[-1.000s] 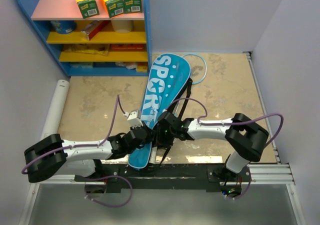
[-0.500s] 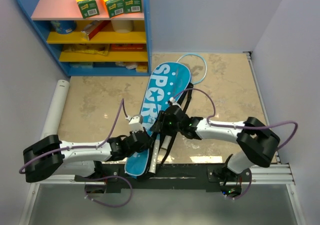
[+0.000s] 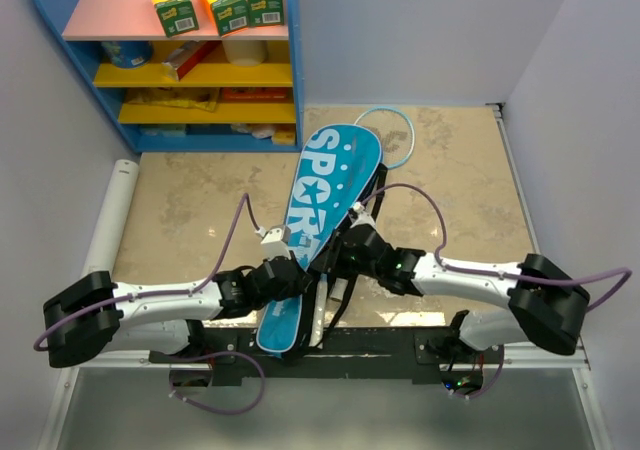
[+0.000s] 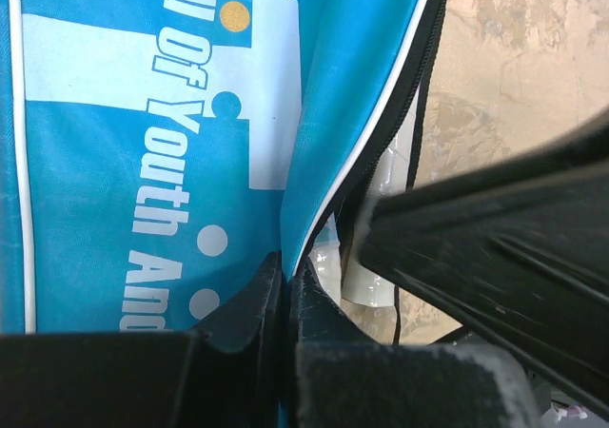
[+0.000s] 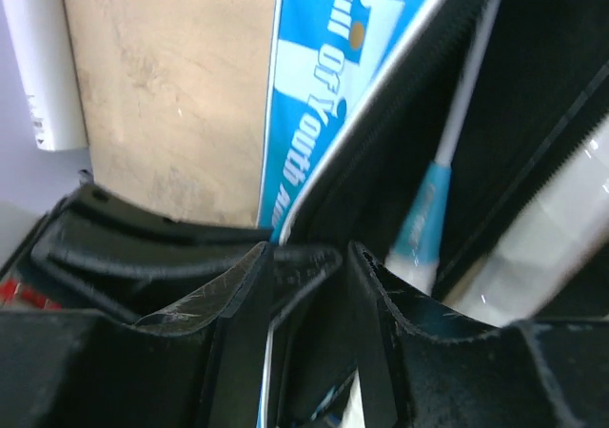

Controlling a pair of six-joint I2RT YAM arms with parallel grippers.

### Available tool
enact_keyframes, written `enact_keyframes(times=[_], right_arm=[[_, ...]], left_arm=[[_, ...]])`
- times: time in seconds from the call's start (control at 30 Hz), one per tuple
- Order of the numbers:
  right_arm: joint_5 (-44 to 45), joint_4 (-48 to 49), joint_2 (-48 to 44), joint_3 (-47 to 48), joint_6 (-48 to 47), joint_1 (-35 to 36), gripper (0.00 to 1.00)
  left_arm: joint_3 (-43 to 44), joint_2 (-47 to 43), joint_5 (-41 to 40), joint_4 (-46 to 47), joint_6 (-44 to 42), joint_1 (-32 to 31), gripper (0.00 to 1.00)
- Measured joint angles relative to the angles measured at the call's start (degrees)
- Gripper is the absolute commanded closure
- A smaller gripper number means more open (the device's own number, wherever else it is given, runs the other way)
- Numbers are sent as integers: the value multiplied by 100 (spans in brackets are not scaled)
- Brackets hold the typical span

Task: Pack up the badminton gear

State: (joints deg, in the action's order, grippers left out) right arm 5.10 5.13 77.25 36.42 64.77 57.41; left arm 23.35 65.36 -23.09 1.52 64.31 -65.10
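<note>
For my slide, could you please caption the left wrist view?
Left gripper pinching the edge of the blue racket-shaped fabric bag.

Bag diagonal mid-table, racket inside its near end, shelf behind-left.

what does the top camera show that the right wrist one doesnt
Only the top view: the blue shelf with orange-green boxes, the big SPORT lettering, and a racket hoop poking out past the bag at its far end.
Closer up in the right wrist view: the bag's dark open inside, with a white racket shaft lying in it.
Both: the blue bag, the white tube at the table's left edge, and the tan tabletop.
</note>
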Motion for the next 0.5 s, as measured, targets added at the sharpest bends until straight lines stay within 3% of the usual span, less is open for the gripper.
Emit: enact_keyframes(times=[0.27,0.5], right_arm=[[201,-260,-1165,-785,269,57,63],[337,-402,-326,-730,317,57,67]], left_arm=[[2,-2,42,-44,-81,61,100],[68,-2,81,-83,-157,111,100]])
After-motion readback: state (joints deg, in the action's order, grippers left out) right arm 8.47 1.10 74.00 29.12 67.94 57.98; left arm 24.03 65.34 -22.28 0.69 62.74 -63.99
